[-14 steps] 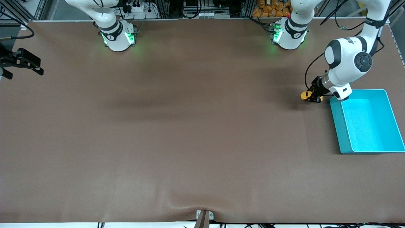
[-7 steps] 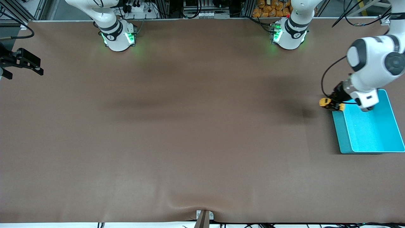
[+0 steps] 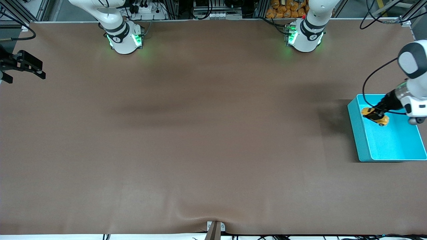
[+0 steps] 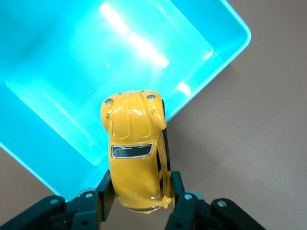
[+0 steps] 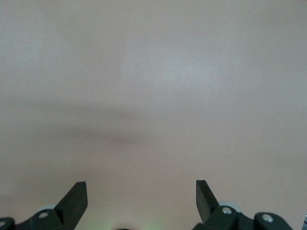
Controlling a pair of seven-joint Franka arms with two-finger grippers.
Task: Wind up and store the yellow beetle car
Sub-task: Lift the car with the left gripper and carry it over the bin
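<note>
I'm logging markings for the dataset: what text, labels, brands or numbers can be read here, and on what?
None can be read.
The yellow beetle car, held in the left tool over the turquoise bin: no lettering shows.
The bin: plain.
Small round marks on the arm bases: too small to read.

- The left gripper [image 4: 138,201] clamps the yellow beetle car [image 4: 134,153] by its sides, one dark finger [image 4: 105,199] pressed against each flank.
- The car's roof and rounded hood face the camera, a dark window between them.
- The car hangs over the turquoise bin [image 4: 38,158], by one corner.
- The brown table [image 4: 249,158] shows around the bin.
</note>
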